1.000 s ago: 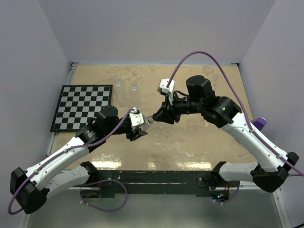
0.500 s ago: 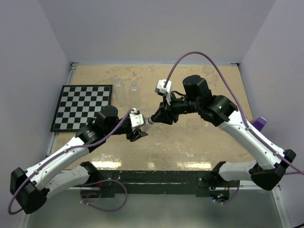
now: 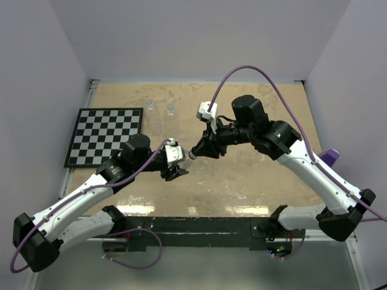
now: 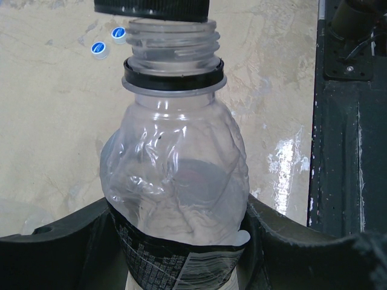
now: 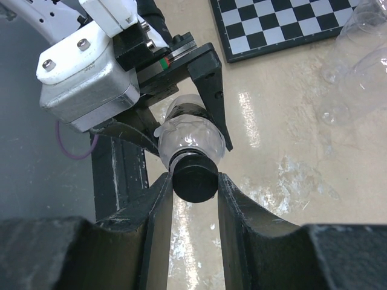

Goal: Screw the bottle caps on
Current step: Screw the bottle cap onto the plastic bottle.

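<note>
Black cap (image 4: 151, 6) is cut off above the bottle (image 4: 175, 181) neck.

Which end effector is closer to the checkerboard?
Left. The left end effector, holding a bottle, sits just right of the checkerboard; the right end effector, gripping the cap, is farther right.

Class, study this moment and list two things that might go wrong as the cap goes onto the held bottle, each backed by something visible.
1. The black cap looks off-centre over the bottle neck, threads still bare; turning now might cross-thread it.
2. The bottle's thin wall is already buckled in the left gripper; it may crush further or twist as the right gripper turns.
</note>
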Available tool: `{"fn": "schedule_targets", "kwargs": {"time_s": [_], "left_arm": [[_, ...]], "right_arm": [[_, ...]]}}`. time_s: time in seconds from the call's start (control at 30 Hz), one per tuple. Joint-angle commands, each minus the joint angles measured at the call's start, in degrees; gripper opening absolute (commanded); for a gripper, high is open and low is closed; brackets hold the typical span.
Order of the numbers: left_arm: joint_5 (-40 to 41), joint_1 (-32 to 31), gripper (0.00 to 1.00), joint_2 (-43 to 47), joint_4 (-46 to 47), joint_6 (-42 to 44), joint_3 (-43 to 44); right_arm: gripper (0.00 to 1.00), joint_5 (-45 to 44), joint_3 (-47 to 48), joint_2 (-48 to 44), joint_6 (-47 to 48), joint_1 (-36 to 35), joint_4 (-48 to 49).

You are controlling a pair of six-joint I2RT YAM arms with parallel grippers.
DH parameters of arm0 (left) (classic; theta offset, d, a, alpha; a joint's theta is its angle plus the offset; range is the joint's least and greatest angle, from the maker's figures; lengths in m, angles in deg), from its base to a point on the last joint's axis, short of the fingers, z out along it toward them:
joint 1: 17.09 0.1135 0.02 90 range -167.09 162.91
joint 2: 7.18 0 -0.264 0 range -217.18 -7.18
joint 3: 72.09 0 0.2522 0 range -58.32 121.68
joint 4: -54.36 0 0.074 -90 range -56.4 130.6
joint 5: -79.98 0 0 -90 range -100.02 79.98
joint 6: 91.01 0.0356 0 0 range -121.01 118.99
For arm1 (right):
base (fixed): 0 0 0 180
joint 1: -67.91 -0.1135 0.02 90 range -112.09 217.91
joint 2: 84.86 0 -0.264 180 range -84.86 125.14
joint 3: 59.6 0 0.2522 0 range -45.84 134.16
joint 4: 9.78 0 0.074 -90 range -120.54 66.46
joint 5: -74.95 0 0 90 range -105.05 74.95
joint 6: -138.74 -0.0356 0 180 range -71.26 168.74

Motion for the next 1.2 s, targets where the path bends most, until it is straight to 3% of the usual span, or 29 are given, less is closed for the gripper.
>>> {"fn": "schedule_targets", "kwargs": {"time_s": [0.0,0.4,1.17], "left_arm": [[-0.4,0.4,0.0,-0.1,2.0,1.4,3.2],[2.8,0.4,0.0,-0.1,1.8,1.3,3.2],[-4.7,0.4,0.0,0.6,1.9,3.9,3.8]], "right_arm": [[0.17,1.9,0.5,-0.1,1.0,-0.2,0.1],[0.17,2.0,0.5,-0.5,1.3,-0.2,-0.2],[0.16,2.8,-0.1,1.1,1.8,-0.4,-0.2]]}}
